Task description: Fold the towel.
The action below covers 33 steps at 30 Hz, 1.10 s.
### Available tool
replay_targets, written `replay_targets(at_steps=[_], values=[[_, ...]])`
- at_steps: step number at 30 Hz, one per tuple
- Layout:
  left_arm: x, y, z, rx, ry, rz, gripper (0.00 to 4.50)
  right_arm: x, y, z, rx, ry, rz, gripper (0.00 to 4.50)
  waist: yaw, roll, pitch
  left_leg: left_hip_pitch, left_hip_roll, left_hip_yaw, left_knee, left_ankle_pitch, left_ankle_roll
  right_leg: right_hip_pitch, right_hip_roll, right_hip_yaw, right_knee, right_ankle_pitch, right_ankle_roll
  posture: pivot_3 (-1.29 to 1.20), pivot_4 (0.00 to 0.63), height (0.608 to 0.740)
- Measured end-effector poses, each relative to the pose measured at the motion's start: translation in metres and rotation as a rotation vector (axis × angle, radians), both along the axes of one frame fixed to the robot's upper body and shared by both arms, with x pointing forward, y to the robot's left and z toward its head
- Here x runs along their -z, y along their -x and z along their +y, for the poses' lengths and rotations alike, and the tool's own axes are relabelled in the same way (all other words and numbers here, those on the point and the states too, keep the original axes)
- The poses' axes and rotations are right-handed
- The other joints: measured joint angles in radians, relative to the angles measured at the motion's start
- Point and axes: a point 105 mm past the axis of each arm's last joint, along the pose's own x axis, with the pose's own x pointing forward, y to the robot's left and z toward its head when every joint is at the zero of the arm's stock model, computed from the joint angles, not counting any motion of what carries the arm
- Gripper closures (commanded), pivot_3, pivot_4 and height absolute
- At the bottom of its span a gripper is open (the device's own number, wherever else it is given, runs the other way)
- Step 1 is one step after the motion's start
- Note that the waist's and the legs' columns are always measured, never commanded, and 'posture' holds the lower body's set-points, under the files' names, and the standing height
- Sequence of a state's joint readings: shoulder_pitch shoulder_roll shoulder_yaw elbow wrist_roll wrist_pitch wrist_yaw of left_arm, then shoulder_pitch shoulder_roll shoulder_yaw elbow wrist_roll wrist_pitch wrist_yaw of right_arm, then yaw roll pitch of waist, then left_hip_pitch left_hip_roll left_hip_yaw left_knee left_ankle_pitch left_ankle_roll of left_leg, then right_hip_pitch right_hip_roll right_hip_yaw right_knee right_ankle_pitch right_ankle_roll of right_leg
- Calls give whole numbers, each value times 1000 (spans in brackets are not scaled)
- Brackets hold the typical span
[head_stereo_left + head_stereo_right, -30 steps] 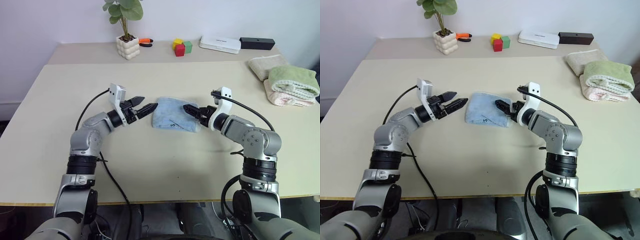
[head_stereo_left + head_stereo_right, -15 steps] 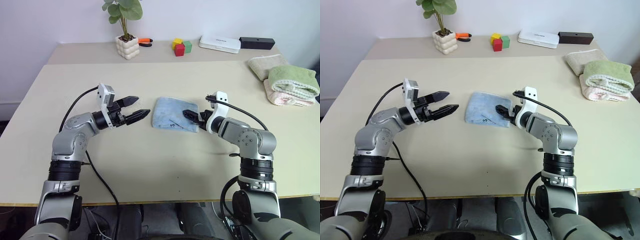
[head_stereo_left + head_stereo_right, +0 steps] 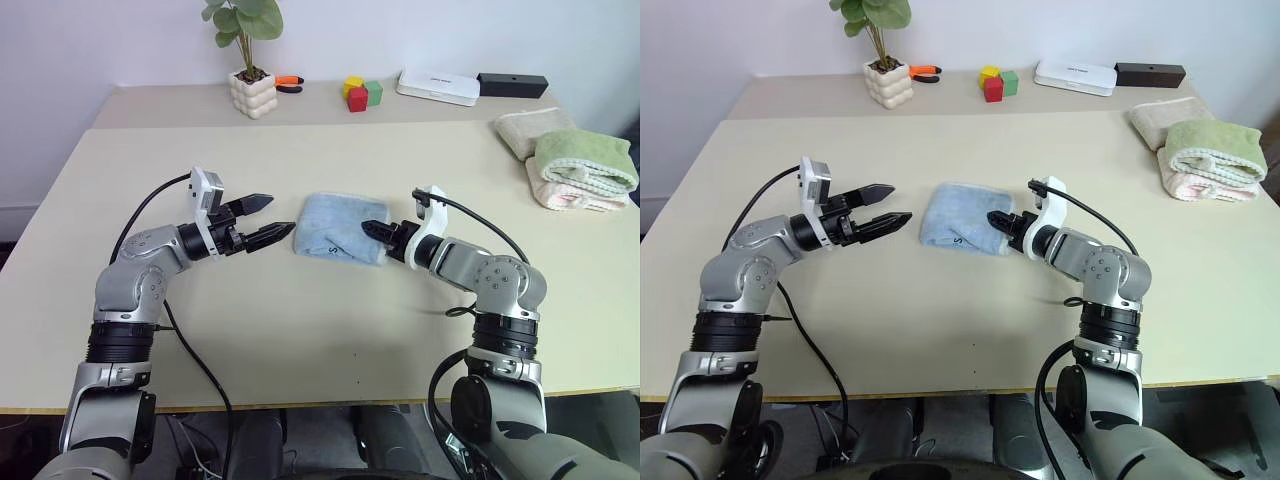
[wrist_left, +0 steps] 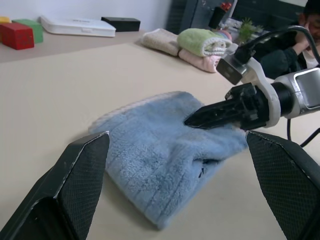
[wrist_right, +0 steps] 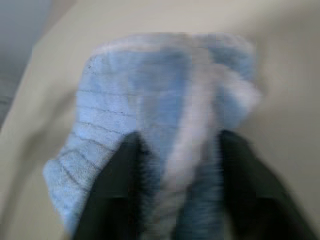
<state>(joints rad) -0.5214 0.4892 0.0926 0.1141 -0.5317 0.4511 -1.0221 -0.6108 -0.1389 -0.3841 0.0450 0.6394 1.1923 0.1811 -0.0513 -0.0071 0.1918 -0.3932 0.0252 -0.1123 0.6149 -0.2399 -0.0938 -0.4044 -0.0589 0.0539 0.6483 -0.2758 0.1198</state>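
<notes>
On the beige table (image 3: pixel 300 330), from the head views, we find the small light blue terry towel (image 3: pixel 335 235) at mid-table, with a potted plant (image 3: pixel 250 70), coloured blocks (image 3: pixel 362 93) and stacked green and pink towels (image 3: pixel 580 170) well clear. Since a second ago, our left gripper (image 3: pixel 270 220) has backed off, fingers spread. Through the left wrist view, our right gripper (image 4: pixel 192 120) pinches the towel's edge; the right wrist view shows cloth bunched between its fingers (image 5: pixel 125 195).
</notes>
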Motion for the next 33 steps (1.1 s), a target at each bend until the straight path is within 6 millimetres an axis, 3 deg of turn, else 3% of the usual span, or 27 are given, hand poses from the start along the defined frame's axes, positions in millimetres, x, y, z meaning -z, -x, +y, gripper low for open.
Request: replay_targets(at_steps=[1, 2, 7, 12, 15, 33], values=[[0, 0, 0, 1, 0, -1, 0, 0, 0, -1, 3, -4, 0, 4408, 1, 0, 0, 0, 0, 0, 0, 0, 0, 0, 0, 0, 0, 0, 0, 0, 150, 740], [0, 0, 0, 0, 1, -2, 0, 0, 0, -1, 4, -4, 0, 4472, 2, 0, 0, 0, 0, 0, 0, 0, 0, 0, 0, 0, 0, 0, 0, 0, 150, 740], [3, -2, -7, 14, 17, 4, 0, -5, -2, -14, 42, -6, -16, 4472, 6, 0, 0, 0, 0, 0, 0, 0, 0, 0, 0, 0, 0, 0, 0, 0, 150, 740], [3, -7, -16, 41, 23, -14, 0, -25, -12, -40, 168, -90, -69, 4472, 7, 0, 0, 0, 0, 0, 0, 0, 0, 0, 0, 0, 0, 0, 0, 0, 150, 740], [4, -7, -18, 47, 22, -16, 0, -28, -12, -46, 195, -110, -71, 4472, 3, 0, 0, 0, 0, 0, -1, 0, 0, -1, 0, 0, 0, 0, -1, 0, 150, 740], [4, -7, -18, 48, 20, -26, 0, -29, -12, -45, 194, -121, -67, 4472, 4, 0, 0, 0, 0, 0, -1, 0, 0, -1, 0, 0, 1, 0, -1, 0, 150, 740]])
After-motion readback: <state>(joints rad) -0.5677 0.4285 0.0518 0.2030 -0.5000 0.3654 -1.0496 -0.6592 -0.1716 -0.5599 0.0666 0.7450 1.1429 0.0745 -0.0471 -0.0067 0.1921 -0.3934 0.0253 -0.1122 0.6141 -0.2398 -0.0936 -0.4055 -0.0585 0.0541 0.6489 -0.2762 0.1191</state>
